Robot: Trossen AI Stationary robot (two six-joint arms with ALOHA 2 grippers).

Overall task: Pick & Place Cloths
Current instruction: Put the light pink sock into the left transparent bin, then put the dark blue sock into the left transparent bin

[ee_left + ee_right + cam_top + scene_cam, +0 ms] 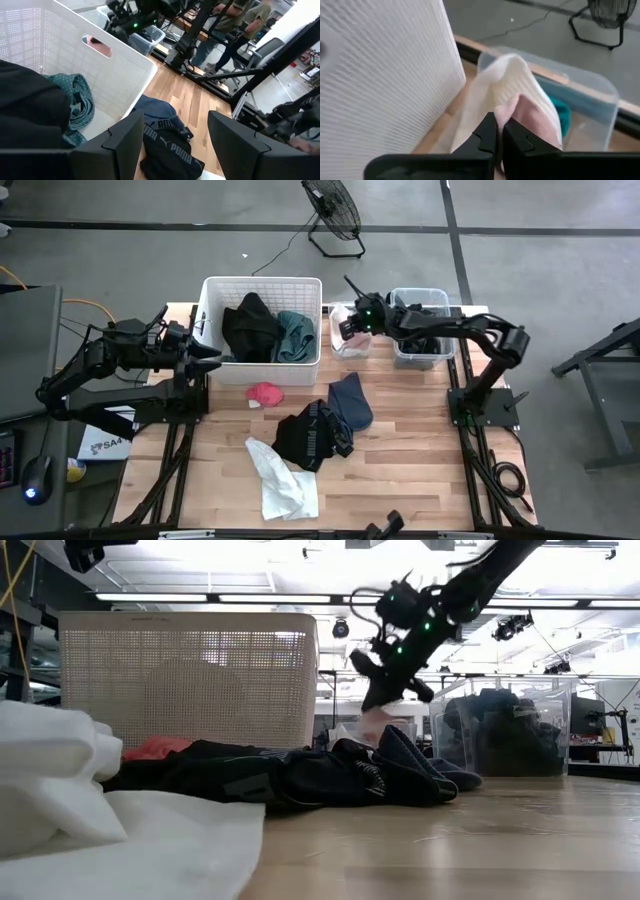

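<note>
we see a table (400, 470) of pale wood planks with a smooth, faintly glossy finish. the basket (215, 305) is matt white plastic, finely perforated. the tub (420, 355) is clear, shiny plastic. the black cloth (310, 435) is soft matt fabric with printed lettering; the white cloth (280, 480) looks thick and fleecy. the right gripper (498, 131) has smooth matt black fingers pinching a smooth pink cloth (505, 85).

Your wooden desk (420, 480) carries a white basket (262, 283) at the back and two clear tubs (420, 352) beside it. In front lie a red cloth (266, 393), blue cloth (351, 400), black cloth (310, 436) and white cloth (280, 483).
</note>
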